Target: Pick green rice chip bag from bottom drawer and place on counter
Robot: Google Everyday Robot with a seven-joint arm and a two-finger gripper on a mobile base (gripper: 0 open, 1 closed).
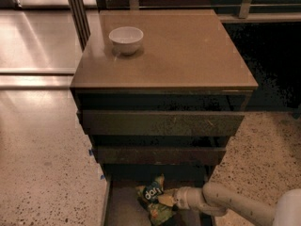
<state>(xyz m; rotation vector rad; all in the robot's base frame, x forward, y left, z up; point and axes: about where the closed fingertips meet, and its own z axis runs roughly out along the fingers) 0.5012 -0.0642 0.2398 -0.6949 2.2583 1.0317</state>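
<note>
Off to the left of my feed, glossy pale flooring [33, 41] catches the room lights, and lower down it meets speckled terrazzo floor [42, 173]. A dark metal post [75, 8] rises behind the cabinet's left rear corner. Next comes a white bowl [126, 39], upright near the left back corner of the counter [188, 51], whose smooth brown top has a slight sheen. Under it I see the top drawer [160, 123] and the middle drawer [160, 154], both with scuffed dark fronts. Lowest, the bottom drawer [120, 208] is pulled open, and the green rice chip bag [154, 199] is being lifted off its brown floor with the blue patch facing up. My gripper [168, 200] is low in that drawer, clamped on the bag's right side. The pale arm [230, 204] leads off to the lower right, with deep shadow [273, 65] beyond the cabinet
</note>
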